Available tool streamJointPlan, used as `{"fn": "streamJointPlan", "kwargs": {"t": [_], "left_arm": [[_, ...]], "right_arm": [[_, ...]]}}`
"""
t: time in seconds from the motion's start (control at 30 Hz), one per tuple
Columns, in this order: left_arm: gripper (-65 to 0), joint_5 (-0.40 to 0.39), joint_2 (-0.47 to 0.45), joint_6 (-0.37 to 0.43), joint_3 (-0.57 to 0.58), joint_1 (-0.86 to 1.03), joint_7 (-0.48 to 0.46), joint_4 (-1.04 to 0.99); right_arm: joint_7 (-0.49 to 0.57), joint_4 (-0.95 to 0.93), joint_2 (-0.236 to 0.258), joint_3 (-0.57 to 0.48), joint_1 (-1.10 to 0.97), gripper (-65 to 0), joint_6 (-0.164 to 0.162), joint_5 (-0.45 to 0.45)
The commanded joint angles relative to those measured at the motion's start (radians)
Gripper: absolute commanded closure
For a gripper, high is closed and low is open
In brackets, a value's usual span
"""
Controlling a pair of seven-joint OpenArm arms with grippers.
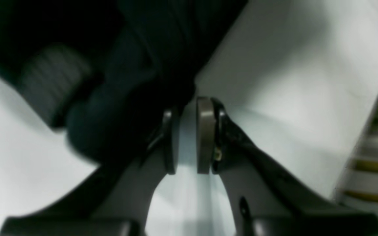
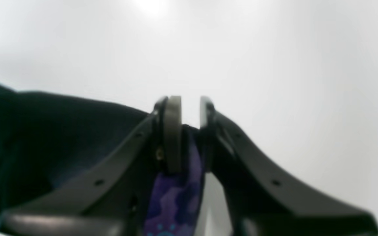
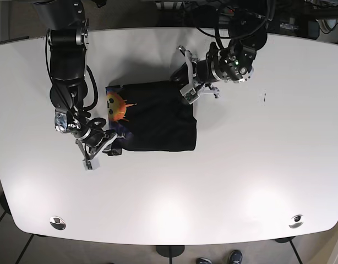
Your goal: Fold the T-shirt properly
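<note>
A black T-shirt [image 3: 158, 118] lies folded into a rough rectangle in the middle of the white table [image 3: 257, 170], with an orange print [image 3: 116, 105] at its left end. My right gripper [image 3: 111, 147] is at the shirt's near-left corner. In the right wrist view this gripper [image 2: 190, 98] is shut on a fold of the cloth [image 2: 176, 196], dark with a purple print. My left gripper [image 3: 184, 82] is at the shirt's far-right corner. In the left wrist view its pads [image 1: 205, 134] stand a narrow gap apart with white table showing between them, and the black cloth [image 1: 126, 65] lies against the left finger.
The table's far edge runs just behind the left arm [image 3: 235, 58]. The right arm's column [image 3: 67, 55] stands at the far left. Two round fittings [image 3: 57, 222] [image 3: 295, 221] sit near the front edge. A striped surface [image 1: 372, 157] shows past the table edge.
</note>
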Motion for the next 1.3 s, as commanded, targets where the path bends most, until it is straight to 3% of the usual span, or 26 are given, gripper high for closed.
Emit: {"fn": "streamJointPlan", "kwargs": {"t": [0.03,0.17,0.33,0.5,0.6,0.63,0.7,0.8,1.03,1.2,1.3], "left_arm": [[-8.2,0.03,-0.004,0.021,-0.049,-0.106,0.009,-0.08],[-8.2,0.03,-0.004,0.021,-0.072,-0.359,0.001,-0.341],[-8.2,0.03,-0.003,0.019,-0.067,-0.6,-0.112,-0.616],[-8.5,0.032,-0.087,0.021,-0.066,-0.677,-0.106,-0.588],[-19.4,0.036,-0.101,0.028,-0.073,-0.649,-0.095,-0.465],[-26.1,0.036,-0.101,0.093,-0.081,-0.602,-0.071,-0.382],[-33.3,0.035,-0.084,0.248,-0.096,-0.546,-0.069,-0.273],[-45.7,0.039,0.01,0.46,-0.067,-0.46,-0.079,-0.131],[-57.5,0.039,0.06,0.749,0.25,-0.391,-0.295,-0.125],[-59.2,0.038,0.056,0.759,0.405,-0.394,-0.439,-0.43],[-59.2,0.03,-0.036,0.722,0.375,-0.393,-0.444,-0.51]], "right_arm": [[0.017,0.062,0.022,0.007,-0.036,-8.7,0.008,0.011],[0.012,0.196,0.048,0.007,-0.154,-8.7,0.007,0.011],[-0.005,0.334,0.037,0.0,-0.286,-8.7,0.002,0.011],[-0.082,0.455,-0.05,-0.003,-0.37,-8.7,0.004,0.006],[-0.123,0.493,-0.073,-0.026,-0.373,-8.7,0.004,0.006],[-0.141,0.51,-0.073,-0.03,-0.373,-8.7,0.004,0.006],[-0.148,0.516,-0.072,-0.027,-0.372,-8.7,0.004,0.006],[-0.148,0.516,-0.047,-0.024,-0.369,-8.7,0.004,0.011],[-0.148,0.516,-0.047,0.059,-0.37,-8.7,0.004,0.011],[-0.148,0.516,-0.046,0.108,-0.37,-8.7,0.005,0.013],[-0.148,0.545,-0.046,0.117,-0.372,-8.7,0.007,0.013]]}}
